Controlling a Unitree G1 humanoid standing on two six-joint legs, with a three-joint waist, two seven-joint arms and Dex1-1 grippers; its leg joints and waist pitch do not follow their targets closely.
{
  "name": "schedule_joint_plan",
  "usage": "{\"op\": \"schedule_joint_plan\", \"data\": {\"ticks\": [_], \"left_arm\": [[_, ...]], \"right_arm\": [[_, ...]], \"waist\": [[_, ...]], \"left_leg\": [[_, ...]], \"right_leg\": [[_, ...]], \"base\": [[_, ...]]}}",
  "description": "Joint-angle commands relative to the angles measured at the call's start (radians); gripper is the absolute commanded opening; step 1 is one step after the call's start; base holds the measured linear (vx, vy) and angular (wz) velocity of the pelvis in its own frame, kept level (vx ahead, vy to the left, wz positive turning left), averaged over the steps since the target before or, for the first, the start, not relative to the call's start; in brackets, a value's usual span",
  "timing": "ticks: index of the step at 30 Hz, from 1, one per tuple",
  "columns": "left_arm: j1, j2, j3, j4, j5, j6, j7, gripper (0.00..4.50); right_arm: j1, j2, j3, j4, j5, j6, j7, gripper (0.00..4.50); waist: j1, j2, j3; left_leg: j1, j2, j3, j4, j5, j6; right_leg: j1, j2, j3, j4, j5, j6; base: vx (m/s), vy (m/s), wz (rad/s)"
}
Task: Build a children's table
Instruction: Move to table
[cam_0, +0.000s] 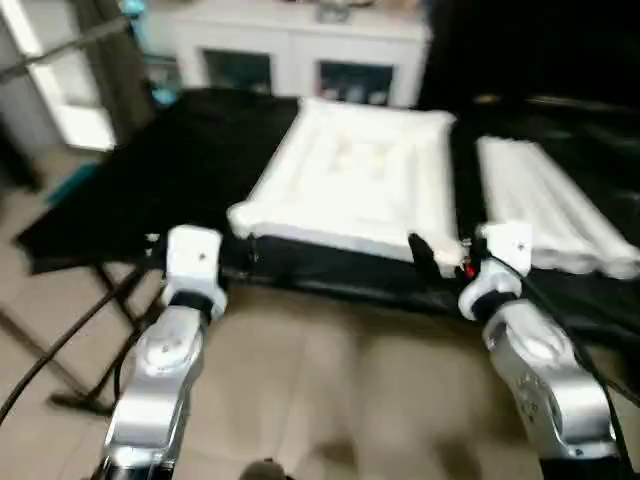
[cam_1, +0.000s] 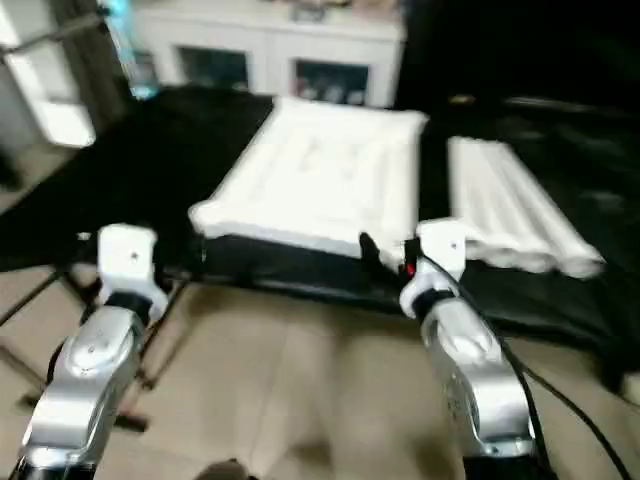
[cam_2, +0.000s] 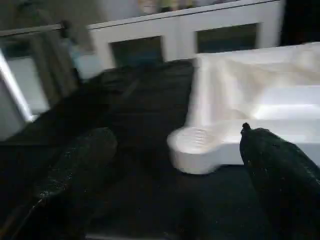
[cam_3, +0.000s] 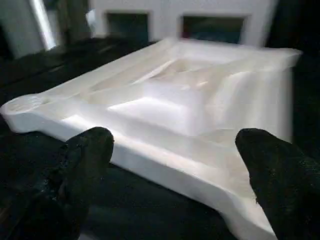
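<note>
While the head camera looks down over both silver forearms, the white table top (cam_0: 350, 175) lies ribbed side up on the black-covered work table (cam_0: 180, 170), the white legs (cam_0: 550, 205) bundled just to its right, a white cabinet (cam_0: 300, 50) behind, the left gripper (cam_0: 190, 250) short of the near edge and the right gripper (cam_0: 440, 262) at the top's near right corner. Over to the left wrist camera: its two black fingers (cam_2: 75, 170) spread wide and empty, a round corner socket (cam_2: 192, 145) between and beyond them. Right wrist now: fingers (cam_3: 85, 155) also wide apart, gripping nothing, the top's near edge spanning the gap just ahead.
</note>
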Motion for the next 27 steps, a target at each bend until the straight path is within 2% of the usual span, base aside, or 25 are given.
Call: {"op": "schedule_joint_plan", "data": {"ticks": [1,2,3,4,5,6,7,9,10,11,12,13,14,16,17,18,19,20,21,22,23,24,25,26,27], "left_arm": [[-0.012,-0.004,-0.014,0.008,0.003,0.007,-0.009,4.5],[-0.015,-0.002,-0.014,0.011,0.001,0.007,-0.009,4.5],[-0.015,-0.003,-0.013,0.012,0.0,0.006,-0.011,4.5],[-0.017,-0.004,-0.012,0.014,0.0,0.004,-0.014,4.5],[-0.018,-0.005,-0.015,0.016,0.001,0.0,-0.018,4.5],[-0.018,-0.006,-0.015,0.016,-0.002,0.0,-0.02,4.5],[-0.018,-0.008,-0.017,0.015,-0.008,0.001,-0.026,4.5],[-0.017,-0.008,-0.022,0.014,-0.008,0.002,-0.032,4.5],[-0.01,-0.007,-0.028,0.019,-0.012,0.004,-0.043,4.5],[-0.006,-0.007,-0.03,0.022,-0.013,0.002,-0.046,4.5],[-0.003,-0.007,-0.031,0.024,-0.013,0.001,-0.048,4.5],[-0.003,-0.007,-0.031,0.024,-0.013,0.001,-0.048,4.5],[0.002,-0.011,-0.028,0.032,-0.015,0.0,-0.05,4.5],[0.002,-0.015,-0.026,0.036,-0.014,0.0,-0.051,4.5],[0.001,-0.015,-0.027,0.037,-0.012,0.002,-0.05,4.5],[-0.001,-0.015,-0.029,0.039,-0.01,0.005,-0.048,4.5],[-0.003,-0.014,-0.031,0.042,-0.005,0.01,-0.045,4.5],[-0.013,-0.008,-0.037,0.053,0.012,0.023,-0.032,4.5],[-0.013,-0.008,-0.037,0.053,0.012,0.023,-0.032,4.5],[-0.018,-0.005,-0.036,0.057,0.017,0.034,-0.027,4.5],[-0.023,-0.005,-0.034,0.06,0.023,0.037,-0.026,4.5],[-0.025,-0.006,-0.028,0.055,0.022,0.035,-0.031,4.5],[-0.024,-0.006,-0.025,0.05,0.021,0.036,-0.034,4.5],[-0.02,-0.005,-0.022,0.041,0.019,0.036,-0.037,4.5],[-0.017,-0.004,-0.02,0.034,0.016,0.037,-0.039,4.5]], "right_arm": [[0.007,-0.013,-0.023,-0.006,-0.003,0.0,-0.003,4.46],[0.004,-0.012,-0.022,-0.005,-0.006,0.0,0.001,4.46],[0.003,-0.012,-0.022,-0.004,-0.007,-0.001,0.001,4.46],[0.001,-0.013,-0.022,-0.004,-0.008,-0.002,0.002,4.46],[-0.002,-0.014,-0.024,-0.004,-0.011,-0.004,0.002,4.46],[-0.002,-0.014,-0.025,-0.004,-0.013,-0.005,0.002,4.46],[0.001,-0.014,-0.029,-0.01,-0.014,-0.008,-0.001,4.46],[0.004,-0.012,-0.036,-0.018,-0.017,-0.015,-0.007,4.46],[0.015,-0.008,-0.048,-0.036,-0.01,0.001,-0.014,4.46],[0.021,-0.006,-0.055,-0.045,-0.003,0.007,-0.017,4.46],[0.024,-0.003,-0.059,-0.051,0.001,0.01,-0.019,4.46],[0.024,-0.003,-0.059,-0.051,0.001,0.01,-0.019,4.46],[0.036,-0.012,-0.058,-0.063,-0.013,0.014,-0.023,4.46],[0.042,-0.019,-0.055,-0.068,-0.027,0.014,-0.028,4.46],[0.043,-0.019,-0.057,-0.067,-0.026,0.015,-0.028,4.46],[0.043,-0.019,-0.058,-0.067,-0.026,0.016,-0.027,4.46],[0.042,-0.018,-0.059,-0.067,-0.027,0.016,-0.024,4.46],[0.035,-0.013,-0.058,-0.06,-0.031,0.018,-0.02,4.46],[0.035,-0.013,-0.058,-0.06,-0.031,0.018,-0.02,4.46],[0.027,-0.011,-0.052,-0.05,-0.037,0.018,-0.017,4.46],[0.02,-0.013,-0.045,-0.042,-0.042,0.017,-0.014,4.46],[0.014,-0.012,-0.04,-0.036,-0.039,0.017,-0.013,4.46],[0.013,-0.01,-0.039,-0.034,-0.033,0.018,-0.011,4.46],[0.013,-0.006,-0.036,-0.036,-0.025,0.021,-0.003,4.46],[0.014,-0.007,-0.028,-0.039,-0.029,0.021,0.003,4.46]], "waist": [[-0.07,0.015,-0.099],[-0.066,0.005,-0.094],[-0.07,-0.001,-0.083],[-0.076,-0.014,-0.075],[-0.06,-0.086,-0.058],[-0.042,-0.074,-0.057],[-0.041,-0.076,-0.057],[-0.047,-0.049,-0.048],[-0.068,-0.014,-0.048],[-0.082,0.005,-0.045],[-0.125,0.016,-0.036],[-0.119,0.011,-0.052],[-0.132,0.004,-0.054],[-0.134,-0.018,-0.045],[-0.114,-0.045,-0.054],[-0.071,-0.072,-0.085],[-0.053,-0.055,-0.098],[-0.07,-0.057,-0.09],[-0.076,-0.053,-0.087],[-0.094,0.002,-0.089],[-0.104,0.021,-0.08],[-0.128,0.036,-0.094],[-0.134,0.022,-0.09],[-0.128,0.017,-0.09],[-0.111,0.001,-0.086]], "left_leg": [[0.177,0.207,-0.168,-0.08,0.224,0.495],[0.141,0.178,-0.138,-0.08,0.323,0.548],[0.094,0.122,-0.074,-0.086,0.31,0.521],[0.066,0.076,-0.032,-0.077,0.235,0.469],[-0.014,-0.046,0.036,-0.031,-0.107,0.252],[-0.022,-0.046,0.02,0.022,-0.136,0.197],[-0.055,-0.019,-0.009,0.064,-0.059,0.1],[-0.065,0.008,-0.022,0.036,0.012,0.047],[0.0,0.026,0.002,-0.045,-0.005,0.003],[0.046,0.055,0.011,-0.094,-0.103,-0.045],[0.104,0.133,-0.026,-0.153,-0.329,-0.101],[0.144,0.156,-0.025,-0.159,-0.383,-0.098],[0.169,0.162,0.017,-0.164,-0.318,-0.097],[0.154,0.115,0.075,-0.15,-0.281,-0.08],[0.082,-0.001,0.13,-0.091,-0.245,-0.093],[-0.058,-0.011,0.041,0.031,-0.098,0.045],[-0.066,0.005,0.019,0.057,-0.04,0.043],[-0.114,0.004,-0.008,0.06,0.069,0.028],[-0.118,0.007,-0.014,0.041,0.126,0.019],[-0.091,0.024,-0.012,-0.068,0.328,0.043],[-0.088,0.046,-0.027,-0.083,0.326,0.077],[-0.012,0.123,-0.08,-0.075,0.289,0.172],[0.014,0.155,-0.097,-0.057,0.369,0.266],[0.0,0.145,-0.087,-0.05,0.397,0.28],[-0.042,0.096,-0.041,-0.035,0.414,0.251]], "right_leg": [[-0.158,-0.053,0.001,0.043,0.005,0.064],[-0.187,-0.059,0.008,0.056,0.069,0.136],[-0.188,-0.05,0.01,0.023,0.168,0.117],[-0.166,-0.049,0.017,-0.036,0.245,0.079],[-0.027,-0.12,0.109,-0.194,0.002,0.063],[-0.001,-0.195,0.162,-0.23,-0.182,0.004],[0.038,-0.212,0.16,-0.232,-0.399,-0.09],[0.03,-0.195,0.133,-0.232,-0.386,-0.173],[-0.019,-0.108,0.101,-0.233,-0.368,-0.169],[-0.063,-0.046,0.08,-0.209,-0.317,-0.122],[-0.12,-0.014,0.036,-0.12,-0.17,-0.071],[-0.13,-0.032,0.025,-0.094,-0.087,-0.084],[-0.15,-0.056,0.004,-0.072,0.138,-0.102],[-0.133,-0.065,0.016,-0.109,0.178,-0.146],[-0.027,-0.054,0.099,-0.152,0.169,-0.229],[0.118,-0.199,0.178,-0.187,0.225,-0.244],[0.114,-0.238,0.196,-0.193,0.296,-0.29],[0.103,-0.188,0.157,-0.159,0.518,-0.321],[0.088,-0.166,0.128,-0.147,0.618,-0.323],[0.027,-0.068,0.023,-0.124,0.555,-0.236],[0.0,-0.032,0.006,-0.11,0.463,-0.177],[-0.046,-0.032,-0.007,-0.082,0.276,-0.094],[-0.085,-0.072,0.016,-0.087,0.262,-0.084],[-0.078,-0.085,0.022,-0.095,0.3,-0.095],[-0.05,-0.109,0.038,-0.115,0.424,-0.124]], "base": [[0.116,-0.014,-0.04],[0.092,-0.018,-0.15],[0.092,-0.018,-0.15],[0.091,-0.03,-0.02],[0.074,-0.053,0.04],[0.074,-0.053,0.04],[0.086,-0.063,-0.01],[0.088,-0.031,-0.07],[0.069,-0.005,-0.03],[0.059,0.035,-0.32],[0.059,0.035,-0.32],[0.089,0.045,-0.44],[0.125,0.02,-0.4],[0.127,0.018,-0.49],[0.149,0.002,-0.55],[0.149,0.002,-0.55],[0.14,0.008,-0.2],[0.105,0.002,-0.01],[0.105,0.002,-0.01],[0.056,-0.016,-0.13],[0.022,-0.013,-0.21],[0.022,-0.013,-0.21],[0.0,0.0,0.0],[0.0,0.0,0.0],[0.0,0.0,0.0]]}}
